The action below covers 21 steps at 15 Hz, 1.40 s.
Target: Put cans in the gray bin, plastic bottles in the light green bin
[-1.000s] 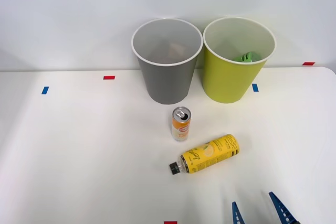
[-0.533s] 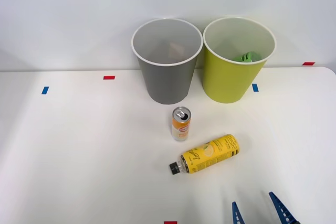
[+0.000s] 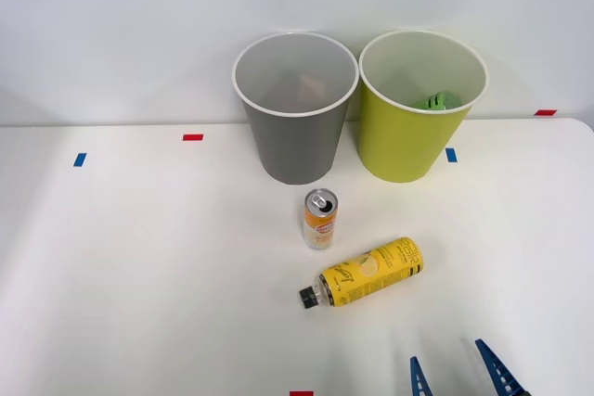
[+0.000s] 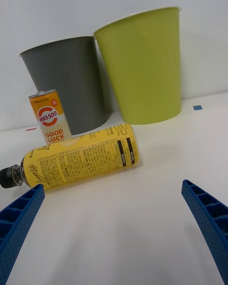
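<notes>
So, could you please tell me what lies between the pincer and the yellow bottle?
Nothing: in the front view, bare white table separates the open pincer from the yellow bottle.

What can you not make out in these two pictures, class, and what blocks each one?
- Gray bin, front view: a pale shape inside, too faint to identify.
- Green bottle, front view: mostly hidden by the light green bin wall.
- Right gripper, front view: cut off by the bottom edge.

A white bench (image 3: 139,266) runs back to a plain pale wall (image 3: 121,25). Small tape marks sit on the bench near the wall: a red one (image 3: 192,137), with a blue one (image 3: 80,159) well left of it. Soft, even light leaves faint shadows at the foot of the wall.
</notes>
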### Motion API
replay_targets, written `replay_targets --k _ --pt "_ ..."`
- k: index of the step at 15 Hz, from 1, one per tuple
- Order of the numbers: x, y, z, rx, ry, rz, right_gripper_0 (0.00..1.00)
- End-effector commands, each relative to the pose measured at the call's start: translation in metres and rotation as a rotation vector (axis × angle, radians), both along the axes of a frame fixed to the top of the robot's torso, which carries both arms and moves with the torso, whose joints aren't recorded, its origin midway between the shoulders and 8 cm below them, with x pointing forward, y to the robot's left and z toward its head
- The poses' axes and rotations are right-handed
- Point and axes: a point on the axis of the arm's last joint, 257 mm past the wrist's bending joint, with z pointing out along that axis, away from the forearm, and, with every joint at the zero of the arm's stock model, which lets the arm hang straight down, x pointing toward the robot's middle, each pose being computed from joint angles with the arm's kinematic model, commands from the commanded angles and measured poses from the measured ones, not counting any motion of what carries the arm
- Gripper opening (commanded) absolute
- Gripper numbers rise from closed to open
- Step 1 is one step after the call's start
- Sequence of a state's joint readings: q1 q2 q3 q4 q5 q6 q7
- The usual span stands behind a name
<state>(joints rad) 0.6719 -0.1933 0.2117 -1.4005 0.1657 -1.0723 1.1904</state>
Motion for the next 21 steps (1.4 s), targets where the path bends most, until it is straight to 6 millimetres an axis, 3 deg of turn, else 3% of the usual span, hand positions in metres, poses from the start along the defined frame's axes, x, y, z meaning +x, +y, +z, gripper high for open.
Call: replay_targets --k 1,21 --pt "0.0000 0.0000 0.0000 0.000 0.000 0.000 1.00" --pt "0.0000 0.0000 0.0000 0.000 0.000 0.000 1.00"
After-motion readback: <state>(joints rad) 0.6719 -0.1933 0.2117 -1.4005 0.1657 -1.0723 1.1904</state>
